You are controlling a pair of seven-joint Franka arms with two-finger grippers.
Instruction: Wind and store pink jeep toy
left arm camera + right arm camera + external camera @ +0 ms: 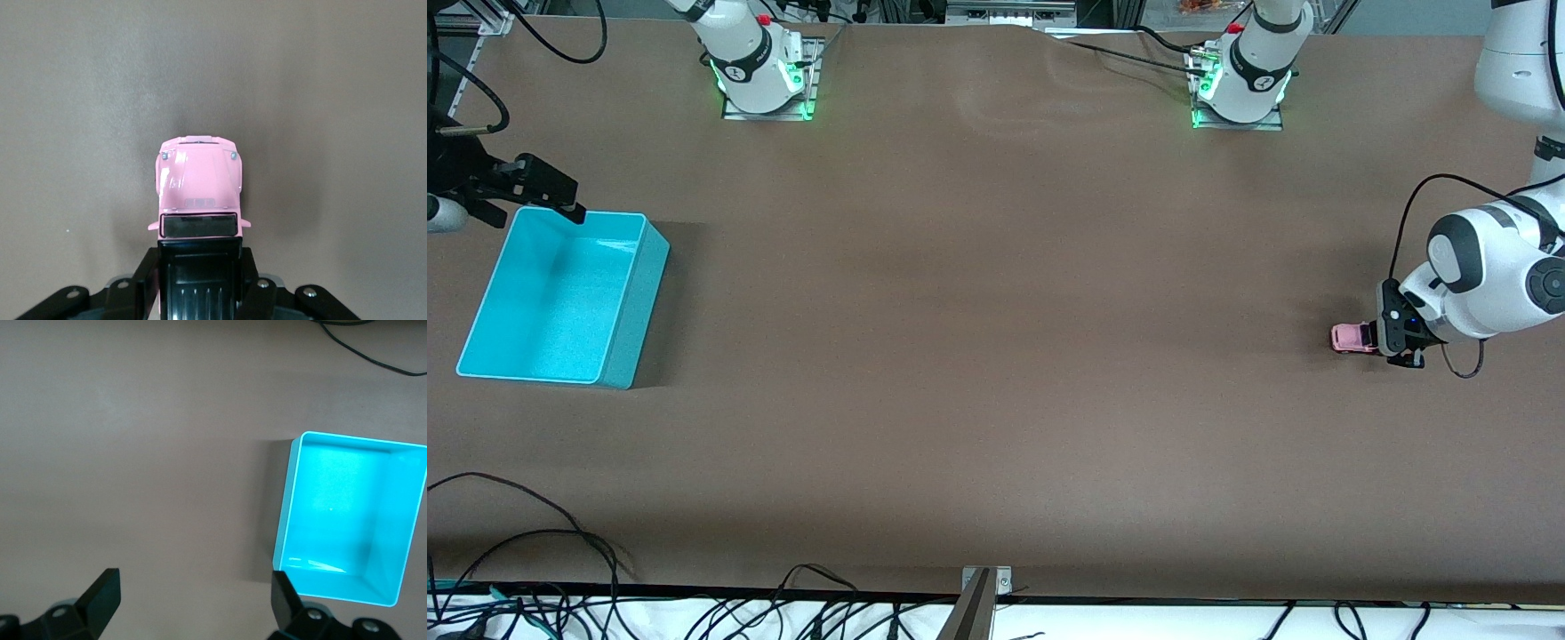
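Your small pale pink jeep toy with the black roof and rear sits on the brown table at the left arm's end, wheels apparently on the surface, well apart from the open turquoise plastic bin at the right arm's end. The left gripper is down at table level with its black fingers clamped on the sides of the jeep's black rear, the pink bonnet pointing away from the wrist. Judged step: winding. Keep the wheels pressed on the table and drag straight along the car's own axis; a skewed pull would likely twist it in the grip. The right gripper waits above the bin's rim nearest the robot bases, fingers spread wide and empty. The bin looks empty, so storing is not yet done
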